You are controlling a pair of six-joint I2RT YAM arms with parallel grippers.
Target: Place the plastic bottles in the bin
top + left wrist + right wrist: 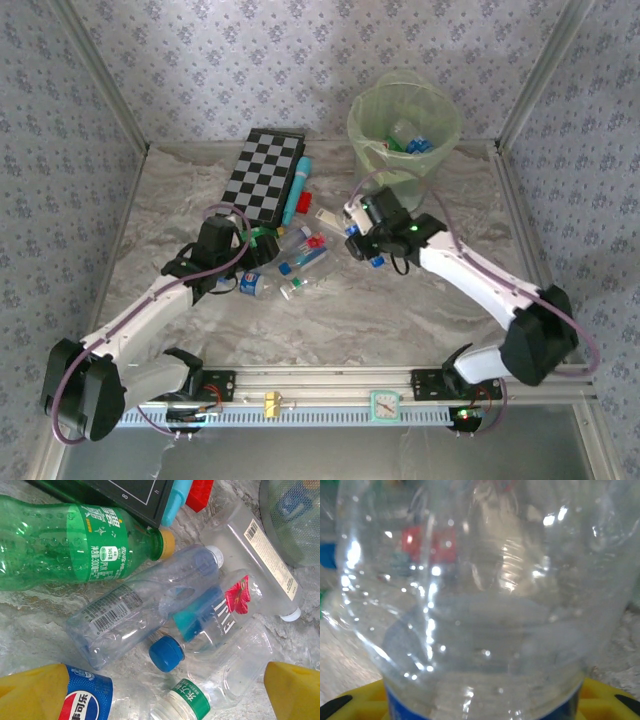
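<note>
Right gripper (362,244), arm stretched inward, clamps a clear bottle (480,605) near bin (404,130); left gripper (228,262) gapes over bottle pile (297,265); open tabletop (400,320) lies nearward.

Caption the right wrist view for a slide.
Right gripper shut on a clear plastic bottle, seen close up.

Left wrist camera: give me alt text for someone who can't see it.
Plastic bottles lie jumbled on a marbled table: a green bottle at upper left, clear bottles across the middle, including a flower-label bottle with a blue cap. Yellow fingertips of the open left gripper frame the bottom corners, next to a Pepsi-labelled bottle.
</note>
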